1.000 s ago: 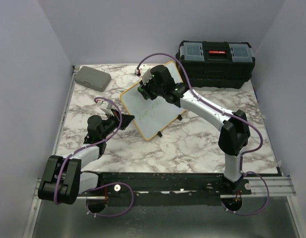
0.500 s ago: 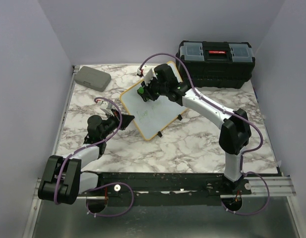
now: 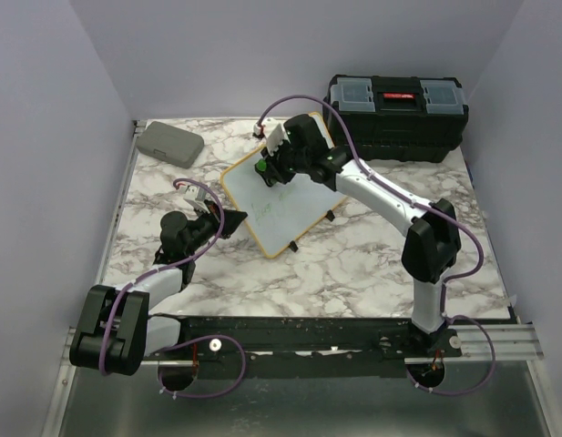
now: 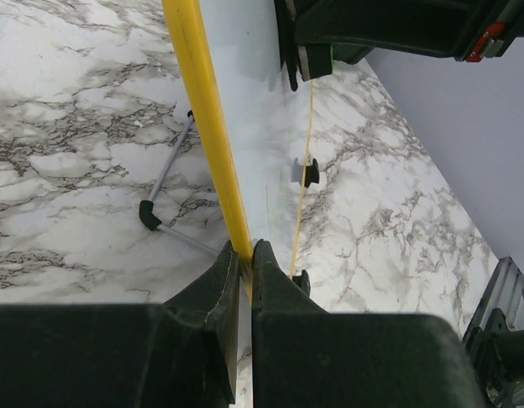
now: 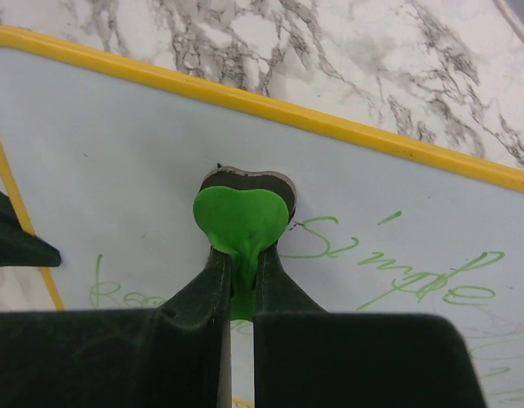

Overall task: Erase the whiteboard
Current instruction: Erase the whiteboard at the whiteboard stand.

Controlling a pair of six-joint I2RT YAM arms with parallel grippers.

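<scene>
The whiteboard (image 3: 294, 218), white with a yellow frame, stands tilted on the marble table and bears green handwriting (image 5: 414, 272). My left gripper (image 3: 233, 218) is shut on the board's yellow frame (image 4: 206, 127) at its near left edge, its jaws pinching the frame (image 4: 243, 251). My right gripper (image 3: 267, 168) is shut on a green heart-shaped eraser (image 5: 241, 217) with a dark pad under it. The eraser presses on the board's face near its upper left part, just left of the writing. In the left wrist view the right gripper's black body shows at the top.
A black toolbox (image 3: 396, 116) stands at the far right of the table. A flat grey case (image 3: 169, 143) lies at the far left corner. The board's thin wire leg (image 4: 164, 183) rests on the marble behind it. Light walls close in the table on three sides.
The right gripper with the eraser has slid a little to the right. The left gripper and the board have not moved.
</scene>
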